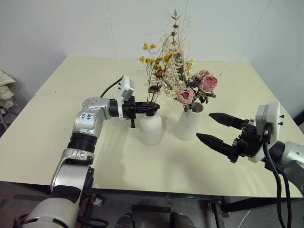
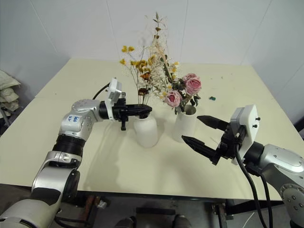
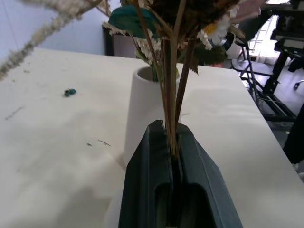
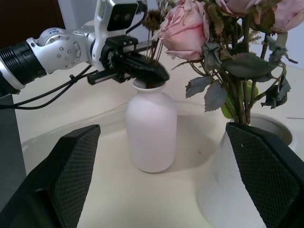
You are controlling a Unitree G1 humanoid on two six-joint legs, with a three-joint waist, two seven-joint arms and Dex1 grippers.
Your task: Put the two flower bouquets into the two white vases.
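Observation:
The small bouquet [image 1: 153, 61] of tiny yellow-orange flowers stands upright, its thin brown stems [image 3: 171, 90] running down into the narrow neck of the short bottle-shaped white vase [image 1: 151, 128]. My left gripper [image 1: 154, 107] lies level just above that neck, shut on the stems. The larger bouquet [image 1: 197, 88] with pink roses sits in the taller wide-mouthed white vase [image 1: 188, 124] right beside it. My right gripper [image 1: 204, 126] hovers to the right of the tall vase, open and holding nothing, a little apart from it.
Both vases stand mid-table on the pale tabletop [image 1: 71, 142]. A small green scrap [image 2: 212, 98] lies behind the tall vase. Folded pale cloth [image 1: 5, 90] sits off the table's left side. White walls close in behind.

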